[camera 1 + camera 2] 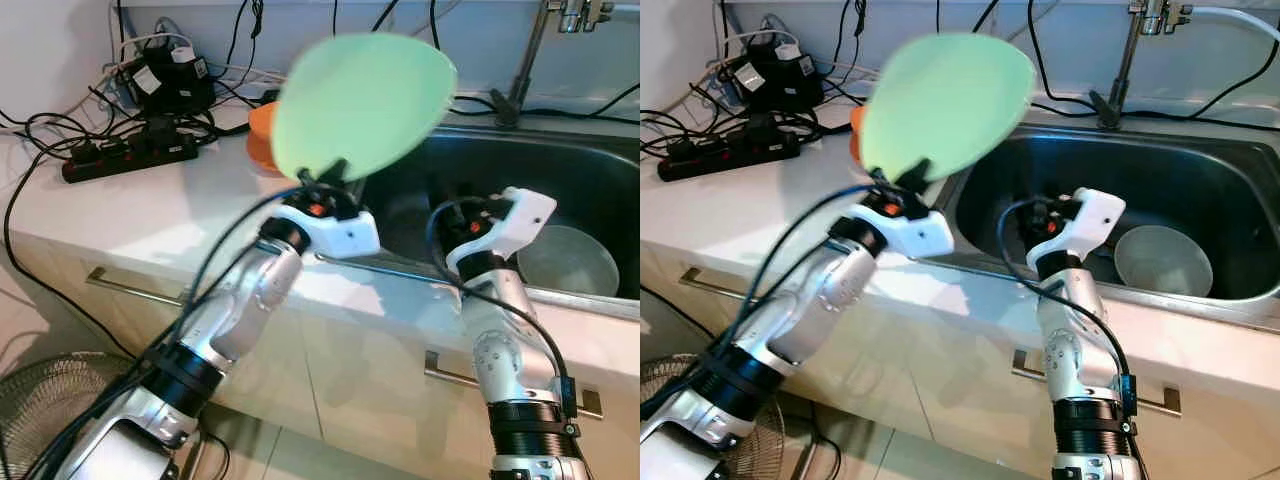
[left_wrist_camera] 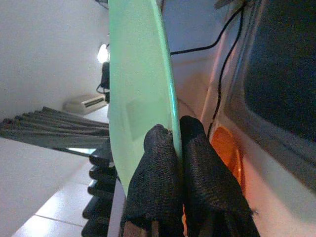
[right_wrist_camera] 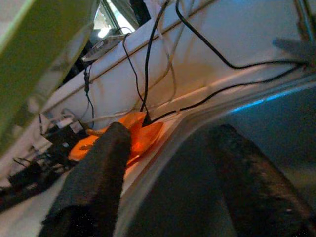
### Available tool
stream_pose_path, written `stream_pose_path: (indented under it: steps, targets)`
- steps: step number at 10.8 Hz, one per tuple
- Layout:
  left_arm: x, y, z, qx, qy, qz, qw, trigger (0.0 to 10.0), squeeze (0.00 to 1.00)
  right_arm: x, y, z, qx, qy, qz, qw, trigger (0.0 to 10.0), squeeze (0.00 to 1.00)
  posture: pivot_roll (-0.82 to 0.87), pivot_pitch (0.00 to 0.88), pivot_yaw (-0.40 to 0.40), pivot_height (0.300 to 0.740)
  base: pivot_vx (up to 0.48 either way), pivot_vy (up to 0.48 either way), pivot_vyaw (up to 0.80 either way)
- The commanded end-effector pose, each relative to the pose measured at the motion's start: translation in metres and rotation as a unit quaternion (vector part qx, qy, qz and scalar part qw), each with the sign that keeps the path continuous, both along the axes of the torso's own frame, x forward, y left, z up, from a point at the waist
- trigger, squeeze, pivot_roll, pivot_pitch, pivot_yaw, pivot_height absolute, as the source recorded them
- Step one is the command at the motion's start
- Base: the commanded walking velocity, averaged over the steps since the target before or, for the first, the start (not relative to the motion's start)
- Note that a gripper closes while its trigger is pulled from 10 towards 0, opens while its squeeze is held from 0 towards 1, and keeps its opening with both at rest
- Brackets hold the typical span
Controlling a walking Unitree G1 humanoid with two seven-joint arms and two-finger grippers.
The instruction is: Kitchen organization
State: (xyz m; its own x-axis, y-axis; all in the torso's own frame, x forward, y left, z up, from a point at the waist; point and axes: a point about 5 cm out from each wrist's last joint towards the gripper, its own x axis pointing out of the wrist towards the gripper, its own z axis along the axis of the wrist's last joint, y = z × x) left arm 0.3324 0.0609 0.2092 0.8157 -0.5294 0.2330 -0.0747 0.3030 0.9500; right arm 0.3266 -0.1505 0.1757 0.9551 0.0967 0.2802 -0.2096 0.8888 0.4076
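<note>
Green plate [image 1: 362,105]: held up on edge, tilted, over the counter edge just left of the sink; its lower rim sits between the left gripper's fingertips and the rest of the disc rises beyond them.
Left gripper [image 2: 177,136]: both black fingers are pinched tight on the plate rim, one pad on each face, with no gap showing.
Right gripper [image 3: 173,148]: fingers spread apart, nothing between them; it hangs over the near-left part of the sink basin.
Handling: the plate looks thin, stiff and light, probably plastic or melamine, with a smooth glossy face that could slip in a rim pinch. A hold well in from the edge, not at the rim where the fingers now are, seems the safest, and the plate should be lowered flat rather than dropped.
Sink [image 1: 560,175]: dark steel basin beyond the right fingers, with a round pale plate [image 1: 568,260] lying in it past the right gripper.
Orange dish [image 1: 262,140]: on the white counter beyond the left fingers, partly behind the plate.
Power strip [image 1: 130,155]: further back, left of the fingers, among black cables and a charger block.
Faucet [image 1: 525,60]: at the far wall behind the sink.
Writing: a pale rectangle on the plate's face may be a sticker; no words or brands can be read.
</note>
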Motion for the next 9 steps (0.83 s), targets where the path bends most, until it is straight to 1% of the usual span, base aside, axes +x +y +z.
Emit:
stream_pose_path:
  steps: [1, 2, 3, 4, 6, 7, 9]
  targets:
    - [0.002, 0.002, 0.011, -0.011, -0.025, 0.002, 1.0, 10.0, 0.0, 0.0, 0.002, 0.01, 0.019, -0.016, 0.014, 1.0, 10.0, 1.0, 0.04, 0.0, 0.132, 0.74, 0.0, 0.0, 0.0]
    - [0.003, 0.0, 0.005, -0.003, -0.014, -0.005, 1.0, 10.0, 0.0, -0.005, 0.005, 0.02, 0.082, -0.037, 0.069, 0.993, 10.0, 0.0, 0.04, 0.0, 0.135, 0.74, 0.0, 0.0, 0.0]
    - [0.003, 0.0, 0.004, -0.003, -0.014, -0.006, 1.0, 10.0, 0.0, -0.007, 0.006, 0.024, 0.106, -0.044, 0.087, 0.99, 10.0, 0.0, 0.04, 0.0, 0.134, 0.74, 0.0, 0.0, 0.0]
    - [0.004, 0.0, 0.003, -0.002, -0.013, -0.005, 1.0, 10.0, 0.0, -0.013, 0.008, 0.03, 0.136, -0.068, 0.126, 0.98, 10.0, 0.0, 0.04, 0.0, 0.133, 0.74, 0.0, 0.0, 0.0]
    - [0.004, 0.0, 0.002, 0.0, -0.012, -0.006, 1.0, 10.0, 0.0, -0.021, 0.014, 0.036, 0.156, -0.089, 0.172, 0.969, 10.0, 0.0, 0.04, 0.0, 0.134, 0.74, 0.0, 0.0, 0.0]
    - [0.004, -0.002, 0.0, 0.003, -0.007, -0.011, 1.0, 10.0, 0.0, -0.024, 0.017, 0.038, 0.16, -0.092, 0.188, 0.965, 10.0, 0.0, 0.04, 0.0, 0.135, 0.74, 0.0, 0.0, 0.0]
    - [0.003, -0.003, 0.0, 0.005, -0.006, -0.017, 1.0, 10.0, 0.0, -0.023, 0.018, 0.036, 0.162, -0.084, 0.188, 0.965, 10.0, 0.0, 0.04, 0.0, 0.133, 0.74, 0.0, 0.0, 0.0]
